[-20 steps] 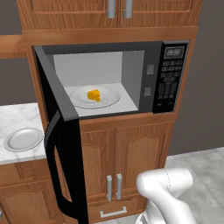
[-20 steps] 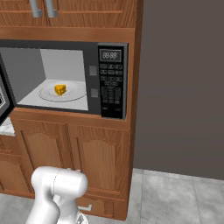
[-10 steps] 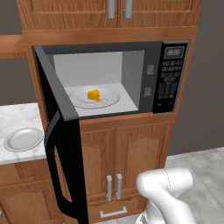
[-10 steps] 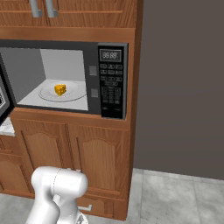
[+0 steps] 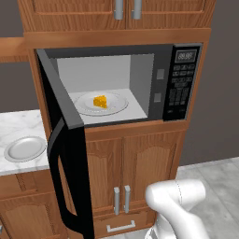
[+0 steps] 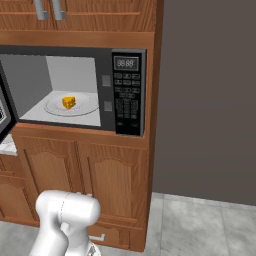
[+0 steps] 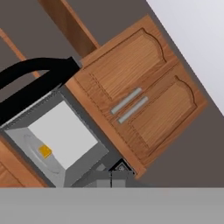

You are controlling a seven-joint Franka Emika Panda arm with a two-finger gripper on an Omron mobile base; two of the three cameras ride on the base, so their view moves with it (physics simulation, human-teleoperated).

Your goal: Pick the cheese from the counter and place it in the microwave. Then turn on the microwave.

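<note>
The cheese (image 5: 100,101) (image 6: 69,102) (image 7: 44,151) lies on a round glass plate (image 5: 84,104) inside the microwave (image 5: 182,84) (image 6: 127,95). The microwave's black door (image 5: 65,154) stands wide open, swung out to the left, and its display and button panel are on the right. The white marble counter (image 5: 18,125) lies left of the door. My gripper (image 7: 111,179) is shut with nothing in it. It hangs low and well back from the microwave, looking up at it on a roll. The white arm (image 5: 177,205) (image 6: 65,220) rises in front of the lower cabinets.
A round grey plate (image 5: 24,148) sits on the counter. Wooden cabinet doors with silver handles are above (image 5: 126,8) and below (image 5: 120,198) the microwave. The open door juts out toward the base. Grey floor tiles (image 6: 200,220) and a dark wall (image 6: 210,100) lie to the right.
</note>
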